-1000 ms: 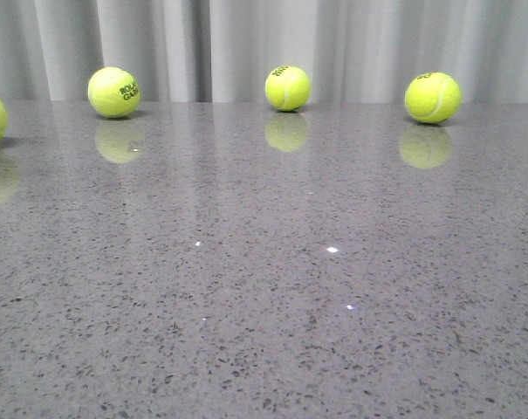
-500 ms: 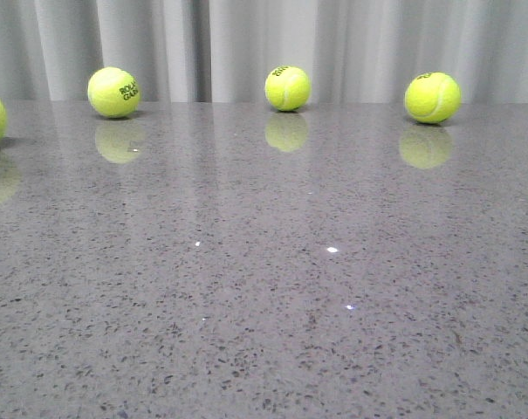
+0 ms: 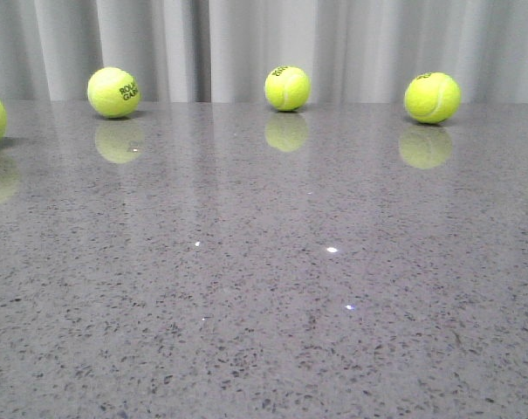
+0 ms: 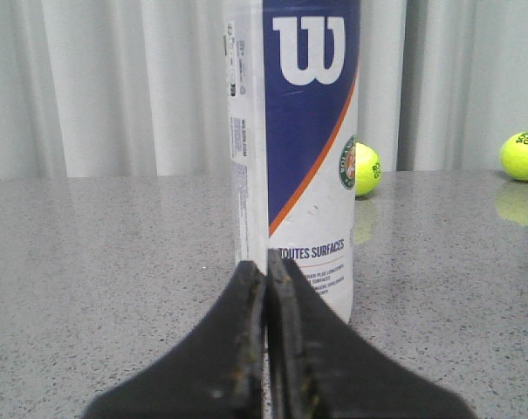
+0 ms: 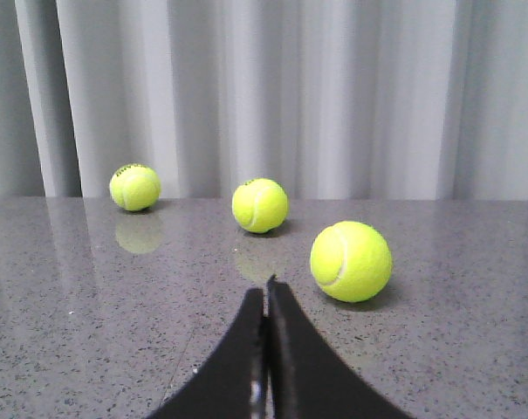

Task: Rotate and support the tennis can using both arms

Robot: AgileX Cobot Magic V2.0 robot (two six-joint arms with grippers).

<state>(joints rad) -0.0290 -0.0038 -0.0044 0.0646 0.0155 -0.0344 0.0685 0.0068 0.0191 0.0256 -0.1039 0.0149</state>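
The tennis can point(image 4: 294, 148) stands upright on the grey table in the left wrist view. It is white with a navy panel, a white "W" and an orange stripe. Its top is cut off by the frame edge. My left gripper point(image 4: 266, 262) is shut and empty, low over the table, just in front of the can. My right gripper point(image 5: 265, 292) is shut and empty, low over the table, facing tennis balls. The can and both grippers are out of the front view.
Several yellow-green tennis balls lie on the table: along the far edge in the front view point(image 3: 113, 92) point(image 3: 287, 87) point(image 3: 432, 97), one close to my right gripper point(image 5: 351, 260), two behind the can point(image 4: 366, 169) point(image 4: 522, 155). A grey curtain point(image 3: 264, 44) hangs behind the table.
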